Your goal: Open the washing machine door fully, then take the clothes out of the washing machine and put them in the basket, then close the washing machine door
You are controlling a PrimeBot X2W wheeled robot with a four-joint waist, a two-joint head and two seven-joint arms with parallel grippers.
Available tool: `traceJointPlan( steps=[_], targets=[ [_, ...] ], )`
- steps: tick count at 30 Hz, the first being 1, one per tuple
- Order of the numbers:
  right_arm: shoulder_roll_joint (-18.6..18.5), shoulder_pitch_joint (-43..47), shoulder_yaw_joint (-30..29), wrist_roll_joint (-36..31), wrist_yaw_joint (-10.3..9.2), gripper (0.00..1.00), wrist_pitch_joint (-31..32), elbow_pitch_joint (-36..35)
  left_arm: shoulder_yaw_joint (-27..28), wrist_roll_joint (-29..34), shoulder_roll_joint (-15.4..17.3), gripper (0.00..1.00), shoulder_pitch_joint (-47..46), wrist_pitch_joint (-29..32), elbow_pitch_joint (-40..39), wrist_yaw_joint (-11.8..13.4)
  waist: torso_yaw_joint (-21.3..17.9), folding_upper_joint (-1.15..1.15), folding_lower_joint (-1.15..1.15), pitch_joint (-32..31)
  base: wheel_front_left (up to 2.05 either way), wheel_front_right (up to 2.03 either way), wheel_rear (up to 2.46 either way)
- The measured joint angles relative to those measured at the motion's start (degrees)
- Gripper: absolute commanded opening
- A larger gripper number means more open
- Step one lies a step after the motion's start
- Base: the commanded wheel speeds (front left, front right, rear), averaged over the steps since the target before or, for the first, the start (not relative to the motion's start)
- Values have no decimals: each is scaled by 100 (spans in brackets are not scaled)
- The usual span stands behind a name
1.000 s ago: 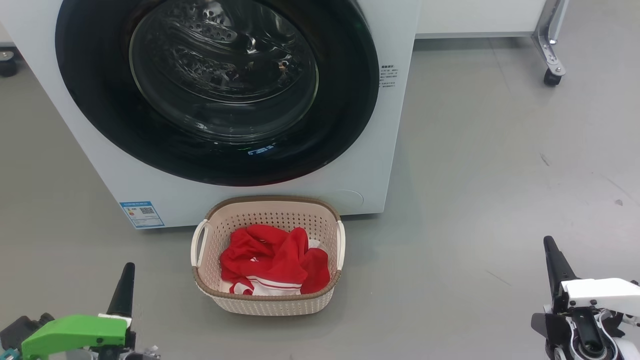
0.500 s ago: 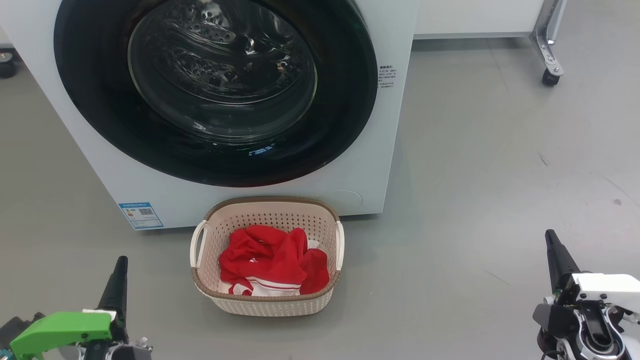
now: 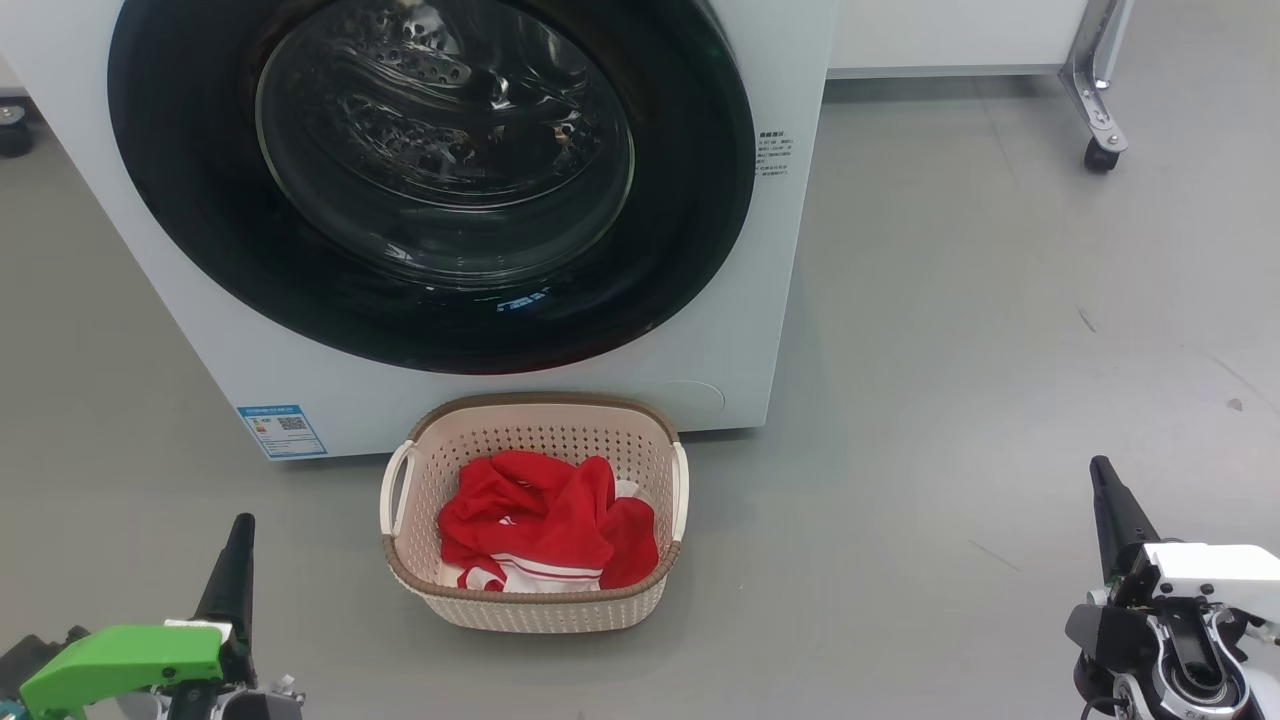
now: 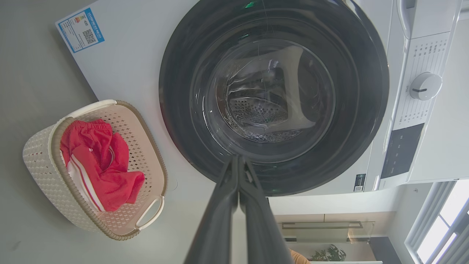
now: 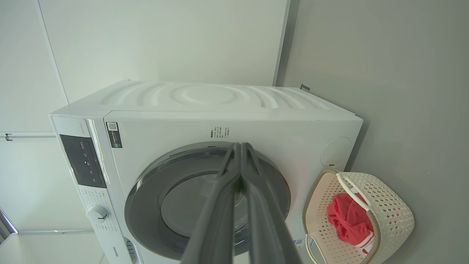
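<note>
When handling the clothes (image 3: pixel 545 525) against the near wall of the basket (image 3: pixel 545 401), expect soft, light cloth; pinch a raised fold. Note left gripper (image 3: pixel 241 527) and right gripper (image 3: pixel 1102 472) clenched, empty.

The left hand (image 3: pixel 242 525) has a green casing, the right hand (image 3: pixel 1101 470) a white, screwed one.

I stand in what looks like a bare lab: washing machine (image 3: pixel 330 400) on grey floor (image 3: pixel 1000 350), plain white walls (image 5: pixel 165 36), a castered frame (image 3: pixel 1098 110).
</note>
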Motion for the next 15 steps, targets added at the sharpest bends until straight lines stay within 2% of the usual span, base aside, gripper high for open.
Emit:
traceJointPlan(
  steps=[15],
  targets=[
    [0, -5, -9, -1, 2, 0, 0, 23, 10, 0, -1, 0, -18, 0, 30, 0, 0, 0, 0, -1, 0, 0, 0]
  ],
)
